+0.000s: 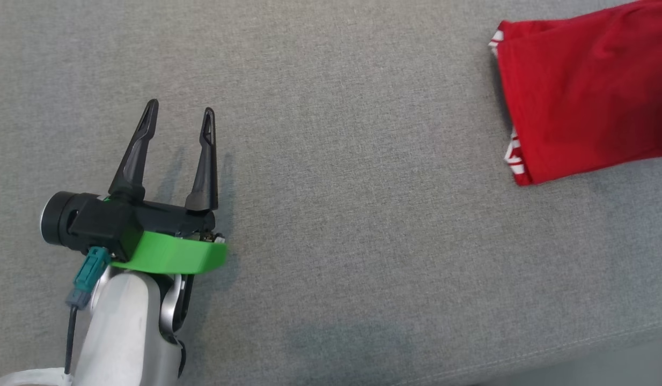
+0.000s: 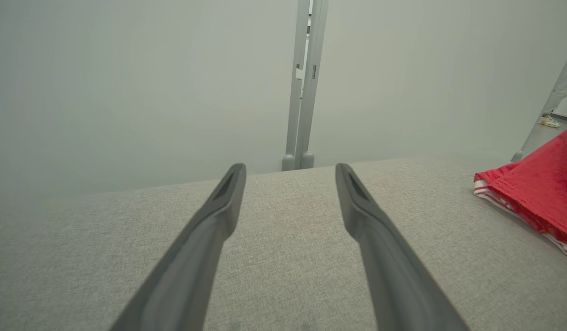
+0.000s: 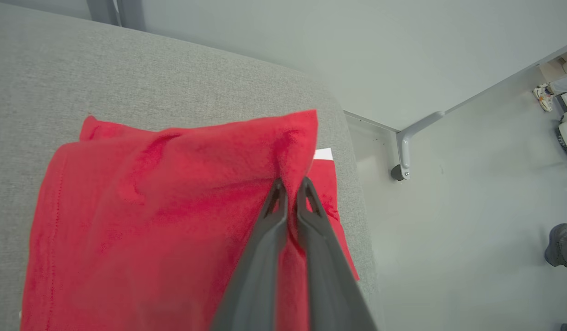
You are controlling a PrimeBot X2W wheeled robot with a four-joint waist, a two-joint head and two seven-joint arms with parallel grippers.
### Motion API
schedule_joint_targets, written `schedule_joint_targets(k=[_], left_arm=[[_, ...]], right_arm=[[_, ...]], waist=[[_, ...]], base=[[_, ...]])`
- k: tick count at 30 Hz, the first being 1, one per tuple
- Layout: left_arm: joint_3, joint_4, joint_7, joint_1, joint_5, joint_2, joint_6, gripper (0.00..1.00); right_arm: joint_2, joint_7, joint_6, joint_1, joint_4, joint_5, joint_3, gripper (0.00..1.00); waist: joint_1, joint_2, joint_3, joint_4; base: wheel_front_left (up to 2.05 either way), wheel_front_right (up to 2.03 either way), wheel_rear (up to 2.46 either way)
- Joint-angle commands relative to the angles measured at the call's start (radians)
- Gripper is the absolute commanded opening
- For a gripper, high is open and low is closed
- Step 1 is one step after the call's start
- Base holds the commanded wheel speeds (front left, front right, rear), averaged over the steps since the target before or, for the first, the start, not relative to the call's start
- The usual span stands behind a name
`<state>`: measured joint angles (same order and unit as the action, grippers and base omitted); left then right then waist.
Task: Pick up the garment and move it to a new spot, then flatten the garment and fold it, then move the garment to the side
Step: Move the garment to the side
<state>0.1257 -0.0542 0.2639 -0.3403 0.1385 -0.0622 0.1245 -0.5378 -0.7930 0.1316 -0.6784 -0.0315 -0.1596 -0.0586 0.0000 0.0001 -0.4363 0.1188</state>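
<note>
While right gripper (image 3: 291, 184) pinches a fold of the red garment (image 3: 150, 207) | slide it low, keep layers stacked | left gripper (image 1: 181, 106) spread wide, empty | mind cushion (image 3: 173, 69) edge.

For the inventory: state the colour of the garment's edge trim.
White-and-red striped trim on the red fabric garment; clearest in left wrist view.

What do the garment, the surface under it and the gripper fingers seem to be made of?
The garment looks like soft red knit cloth, perhaps cotton: it creases, with a stitched hem. The surface: grey matte woven upholstery, weave visible. The fingers: dark matte moulded plastic, probably.
</note>
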Motion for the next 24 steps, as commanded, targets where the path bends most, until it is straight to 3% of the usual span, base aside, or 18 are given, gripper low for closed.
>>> schedule_joint_targets(k=[1,7,19,24], left_arm=[[-0.003,0.002,0.0,-0.024,-0.005,-0.016,0.005,1.0],[0.009,0.006,0.0,-0.047,-0.012,-0.036,0.005,1.0],[0.041,0.027,0.0,-0.083,-0.019,-0.072,0.007,1.0],[0.058,0.035,0.0,-0.092,-0.021,-0.081,0.006,1.0]], right_arm=[[-0.023,0.004,-0.002,-0.032,-0.005,-0.009,-0.005,0.0],[-0.067,0.043,-0.002,-0.103,-0.063,0.001,-0.007,0.0],[-0.168,0.163,-0.002,-0.229,-0.301,0.071,0.04,0.0],[-0.214,0.281,-0.002,-0.238,-0.401,0.125,0.042,0.0]], waist=[[0.0,-0.0001,-0.056,0.049],[0.0,-0.0001,-0.105,0.052],[0.0,-0.0001,-0.194,0.016],[0.0,-0.0001,-0.217,-0.006]], base=[[0.0,0.0,0.0],[0.0,0.0,0.0],[0.0,0.0,0.0],[0.0,0.0,0.0]])
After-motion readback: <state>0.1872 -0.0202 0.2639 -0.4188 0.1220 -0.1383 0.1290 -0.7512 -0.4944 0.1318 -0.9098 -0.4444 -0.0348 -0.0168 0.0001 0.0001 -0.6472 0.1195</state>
